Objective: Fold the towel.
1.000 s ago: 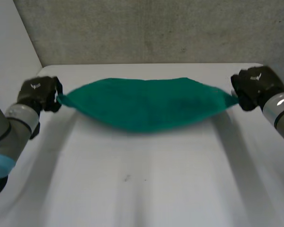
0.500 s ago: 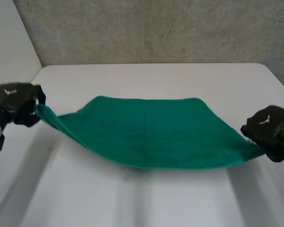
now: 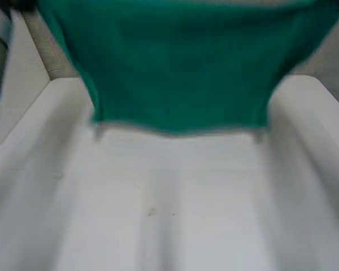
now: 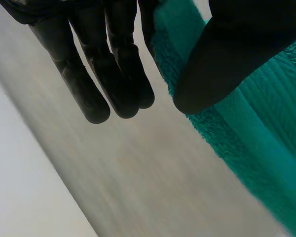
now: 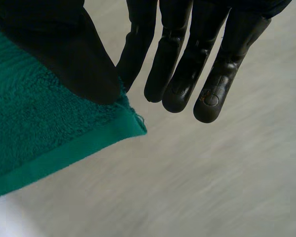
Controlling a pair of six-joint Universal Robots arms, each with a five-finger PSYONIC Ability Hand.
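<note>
Green terry towel (image 3: 181, 68), top cut off, over white table (image 3: 175, 214); my left hand (image 4: 227, 59) pinches its hem, my right hand (image 5: 64, 44) a corner, thumbs against straight fingers.

Left robot hand (image 4: 116, 69), seen along the palm. The thumb (image 4: 222, 59) presses on the edge of the green towel (image 4: 266, 138), which passes between it and the nearest finger, so the cloth is pinched there. The remaining fingers (image 4: 84, 84) extend straight and close together, beside the towel and clear of it. A flat hem band runs along the towel's terry edge.
</note>
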